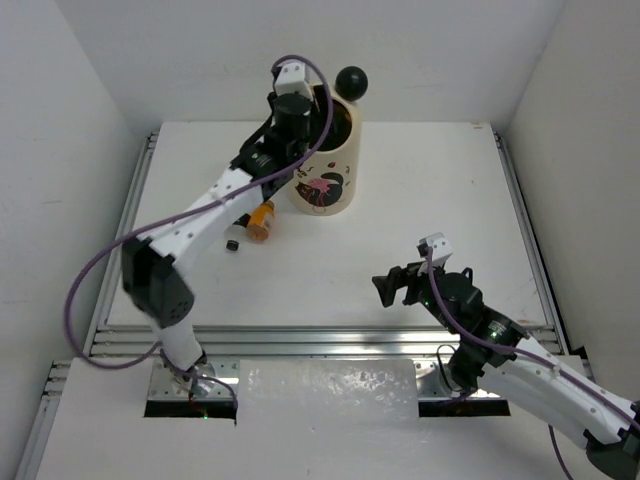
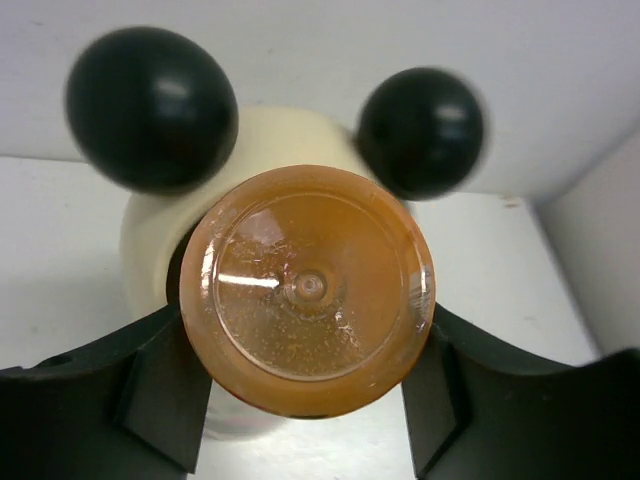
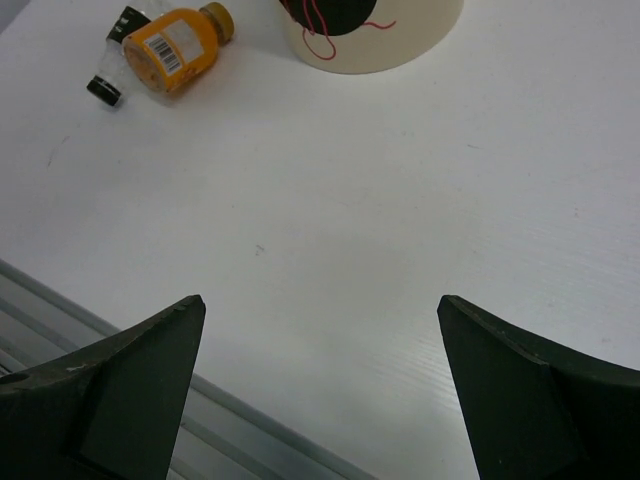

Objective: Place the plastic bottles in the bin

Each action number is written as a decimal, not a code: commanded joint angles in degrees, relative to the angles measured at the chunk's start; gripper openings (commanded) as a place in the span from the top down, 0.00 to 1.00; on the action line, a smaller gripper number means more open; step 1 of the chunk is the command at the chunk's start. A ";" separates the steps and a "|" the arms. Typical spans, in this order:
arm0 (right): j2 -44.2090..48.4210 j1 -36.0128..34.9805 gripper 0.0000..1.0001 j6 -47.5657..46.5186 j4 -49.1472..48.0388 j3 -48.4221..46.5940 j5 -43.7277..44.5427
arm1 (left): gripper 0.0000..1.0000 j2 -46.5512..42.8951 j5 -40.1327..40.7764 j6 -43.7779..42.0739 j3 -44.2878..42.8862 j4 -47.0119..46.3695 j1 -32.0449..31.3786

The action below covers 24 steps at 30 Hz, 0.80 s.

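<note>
The left gripper (image 2: 310, 335) is clenched on an orange bottle (image 2: 310, 290). Its 2 fingers (image 2: 165, 385) press the bottle's sides, and the round base faces the wrist camera. This bottle is held up at the bin (image 1: 325, 175), over the left part of the rim as seen from above. In the left wrist view the cream wall and 2 black ears (image 2: 150, 105) show right behind it. From above only 1 ear is visible, because the left arm covers the other. Whether the bottle is already past the rim cannot be told. The bin stands upright at the far middle of the table (image 1: 430, 200). A 2nd bottle (image 1: 260, 222), also orange, lies on its side on the table just left of the bin's foot, partly under the left arm. Its barcode label is turned up and its cap points toward the bin. Just beside it, on the side away from the bin, lies a small clear bottle (image 3: 108, 78) with a black cap. The right gripper (image 3: 320, 300) is released, with jaws spread wide and nothing between them. It hangs above bare table at the near right, well apart from the bin and the lying bottles.
</note>
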State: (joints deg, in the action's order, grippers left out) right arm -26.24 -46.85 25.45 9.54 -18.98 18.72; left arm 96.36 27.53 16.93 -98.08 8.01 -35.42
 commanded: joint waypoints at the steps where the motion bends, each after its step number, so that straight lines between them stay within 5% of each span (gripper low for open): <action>1: 0.05 -0.17 0.01 1.97 0.04 -0.27 -0.52 | 0.33 7.25 0.78 -5.58 -8.69 1.65 2.02; 4: -0.13 -0.17 0.01 1.71 0.13 0.26 -0.97 | 0.06 9.99 -0.02 -5.33 -11.78 4.73 2.20; 7: -0.30 -0.17 0.01 1.27 0.22 0.26 -1.67 | 0.00 2.46 0.68 -4.45 -2.76 1.85 1.85; 9: -0.48 -0.08 0.01 1.27 0.30 0.35 -2.54 | 0.00 -6.33 4.27 -2.36 6.18 -0.10 1.93; 13: -1.18 -0.17 0.01 1.70 -0.14 0.44 -4.48 | 0.00 -18.90 11.66 5.90 16.50 10.15 2.63; 16: -1.97 -0.08 0.01 1.97 -1.27 0.70 -5.88 | 0.00 -26.37 9.39 12.86 24.24 18.96 6.14; 19: -2.50 -0.08 0.01 2.14 -1.54 0.53 -7.29 | 0.00 -28.23 5.79 15.24 29.60 24.67 11.06; 24: -2.94 -0.08 0.01 1.62 -3.38 1.84 -8.00 | 0.01 -23.42 -14.49 10.77 36.20 25.04 26.52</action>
State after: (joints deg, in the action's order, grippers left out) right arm -28.69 -46.85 27.03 9.93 -18.02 11.92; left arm 67.40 26.06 28.73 -65.21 28.56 -15.05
